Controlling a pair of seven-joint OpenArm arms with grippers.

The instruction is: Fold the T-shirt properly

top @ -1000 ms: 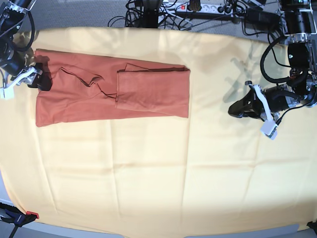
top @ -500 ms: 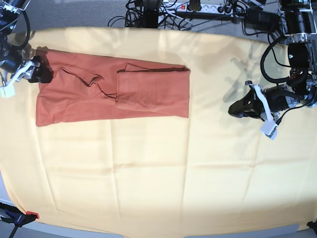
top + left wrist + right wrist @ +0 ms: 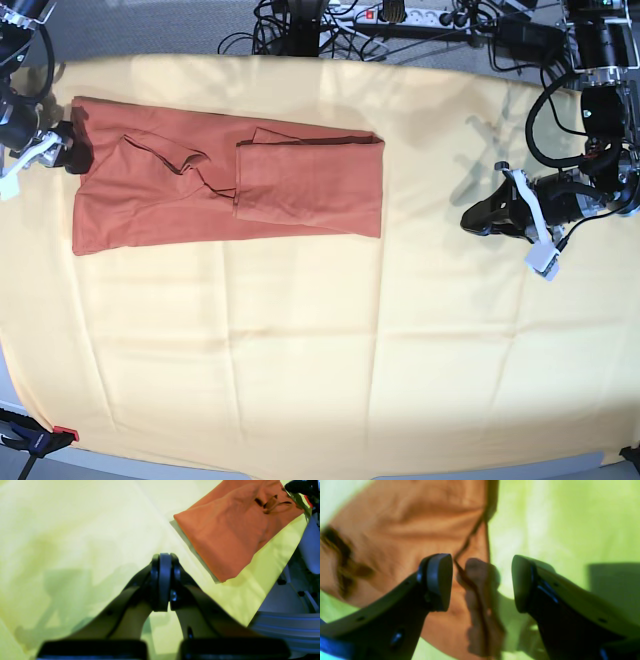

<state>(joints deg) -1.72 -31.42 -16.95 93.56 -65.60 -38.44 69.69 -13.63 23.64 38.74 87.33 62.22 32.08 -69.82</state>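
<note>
The rust-orange T-shirt [image 3: 230, 180] lies flat on the far left of the pale yellow cloth [image 3: 320, 350], with one end folded over its middle. My right gripper [image 3: 77, 152] is at the shirt's far left edge. In the right wrist view it [image 3: 481, 582] is open and empty, its jaws straddling the shirt's hem [image 3: 402, 530] just above the fabric. My left gripper [image 3: 472, 219] rests over bare cloth well to the right of the shirt. In the left wrist view it [image 3: 162, 580] is shut and empty, with the shirt [image 3: 230, 530] ahead of it.
Cables and a power strip [image 3: 400, 15] lie behind the table's far edge. A clamp [image 3: 40, 438] grips the cloth at the front left corner. The yellow cloth covers the whole table up to its edges.
My right gripper has moved back and slightly left along the shirt's left edge, toward its far corner. The left arm and the shirt have not moved.
</note>
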